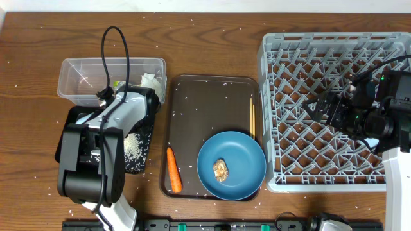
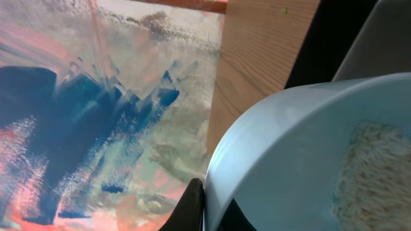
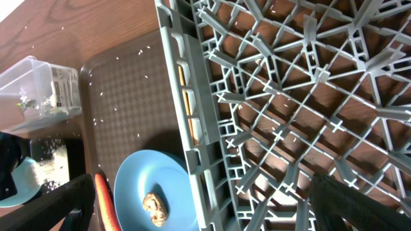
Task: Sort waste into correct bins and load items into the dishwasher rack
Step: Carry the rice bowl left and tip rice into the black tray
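My left gripper (image 2: 204, 194) is shut on the rim of the light blue cup (image 2: 289, 147), which is tilted and holds white rice (image 2: 376, 173). In the overhead view the left arm hides the cup, above the black tray (image 1: 64, 144) with a rice heap (image 1: 132, 151). The clear tub (image 1: 83, 72) holds the napkin (image 1: 151, 80) and the wrapper (image 1: 117, 83). The blue plate (image 1: 241, 154) carries the brown lump (image 1: 221, 170). The carrot (image 1: 173, 171) and chopsticks (image 1: 252, 118) lie on the brown serving tray. My right gripper (image 1: 319, 106) is open and empty over the grey rack (image 1: 334, 45). The white bowl and the pinkish cup are out of view.
The dark brown serving tray (image 1: 205, 109) lies between the bins and the rack. Rice grains are scattered over the wooden table (image 1: 212, 38) and the serving tray. The right wrist view shows the rack wall (image 3: 192, 122), the plate (image 3: 138, 179) and the carrot (image 3: 103, 192).
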Action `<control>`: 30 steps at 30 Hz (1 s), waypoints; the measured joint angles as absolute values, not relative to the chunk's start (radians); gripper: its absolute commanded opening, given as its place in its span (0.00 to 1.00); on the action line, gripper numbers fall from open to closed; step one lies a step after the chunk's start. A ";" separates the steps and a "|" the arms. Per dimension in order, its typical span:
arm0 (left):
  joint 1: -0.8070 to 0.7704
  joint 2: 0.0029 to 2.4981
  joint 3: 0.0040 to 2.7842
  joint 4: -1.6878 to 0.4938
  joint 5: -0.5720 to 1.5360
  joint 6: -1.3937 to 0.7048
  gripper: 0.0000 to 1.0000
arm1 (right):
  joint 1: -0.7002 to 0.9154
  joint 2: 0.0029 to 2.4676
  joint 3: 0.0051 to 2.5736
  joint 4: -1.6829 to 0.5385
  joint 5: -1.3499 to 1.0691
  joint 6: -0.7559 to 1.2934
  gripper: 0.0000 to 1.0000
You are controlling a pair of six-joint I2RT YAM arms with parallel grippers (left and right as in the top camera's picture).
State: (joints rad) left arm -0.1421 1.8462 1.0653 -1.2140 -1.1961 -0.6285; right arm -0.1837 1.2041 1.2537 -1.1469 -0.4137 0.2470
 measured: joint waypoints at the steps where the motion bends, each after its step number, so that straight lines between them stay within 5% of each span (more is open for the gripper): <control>1: -0.146 1.846 1.065 -1.214 -1.200 -0.628 0.06 | -0.184 1.204 1.254 -1.147 -0.414 0.247 0.99; 30: -0.244 1.846 1.066 -1.173 -1.288 -0.487 0.06 | -0.184 1.204 1.254 -1.155 -0.414 0.234 0.99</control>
